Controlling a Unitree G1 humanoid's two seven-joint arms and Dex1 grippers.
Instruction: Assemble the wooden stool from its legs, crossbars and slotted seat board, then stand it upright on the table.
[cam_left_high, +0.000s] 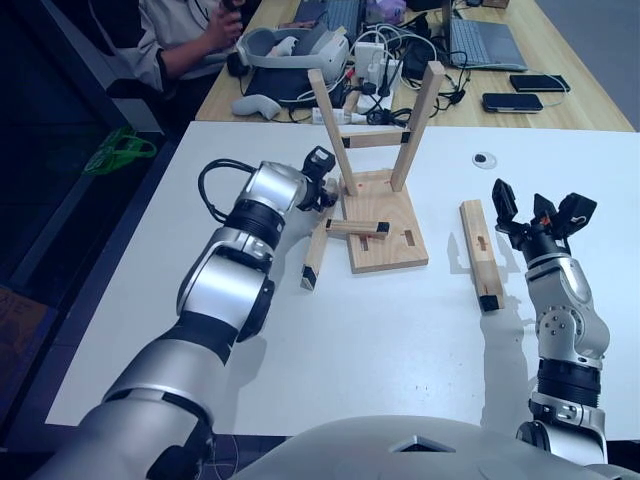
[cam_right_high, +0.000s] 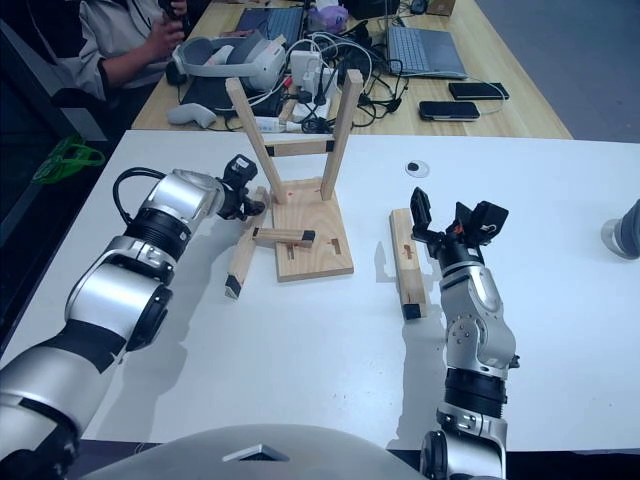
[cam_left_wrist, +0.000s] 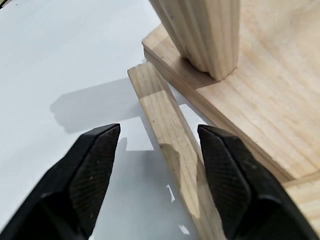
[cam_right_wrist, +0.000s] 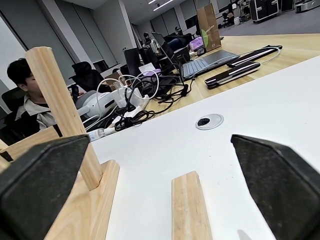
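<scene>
Pale seat board (cam_left_high: 385, 225) lies flat (two legs (cam_left_high: 330, 130) upright, crossbar (cam_left_high: 375, 140) joining); left gripper (cam_left_wrist: 159, 131) and right gripper (cam_right_wrist: 160, 144) both gape.

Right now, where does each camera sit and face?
Left eye view: head, facing forward and down at the table; both arms, left gripper at the seat board, right gripper beside the right loose leg.
Right eye view: head's other eye; same scene, same arms.
Left wrist view: left wrist, looking past its open gripper straddling the left loose leg.
Right wrist view: right wrist, low, facing the far desk through its open gripper.
Shared: both wrist views catch the seat board.
</scene>
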